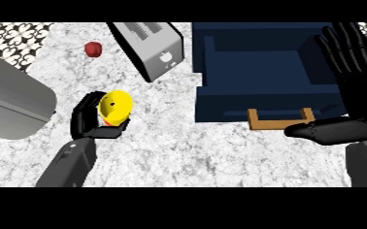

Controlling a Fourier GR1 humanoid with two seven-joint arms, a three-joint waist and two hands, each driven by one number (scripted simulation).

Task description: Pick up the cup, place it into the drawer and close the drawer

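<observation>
On a speckled white stone counter (186, 155), the robot's left hand (91, 119) holds a yellow cup (116, 106) just above the surface, black fingers and thumb curled round it from the left and below, so that the cup tilts on its side with its open mouth turned toward the viewer and a touch of red or orange showing at its lower edge. The grey left forearm (68, 165) rises from the lower edge to meet it. To the right, well apart from the cup, a dark blue drawer (265, 73) stands pulled open, its hollow interior in view and its front panel facing down the frame, with a light wooden handle (279, 121) projecting from that panel. The right hand (344, 77) shows at the right edge, its long black fingers straight and spread, reaching up over the drawer's right side, while its thumb (319, 130) lies just beside the handle's right end; whether it touches the handle cannot be told. The hand grips nothing. Between cup and drawer, toward the back of the counter, a silver toaster (152, 46) sits at an angle, and a small red object (93, 49) lies to its left. A grey rounded appliance (22, 106) fills the left edge.
</observation>
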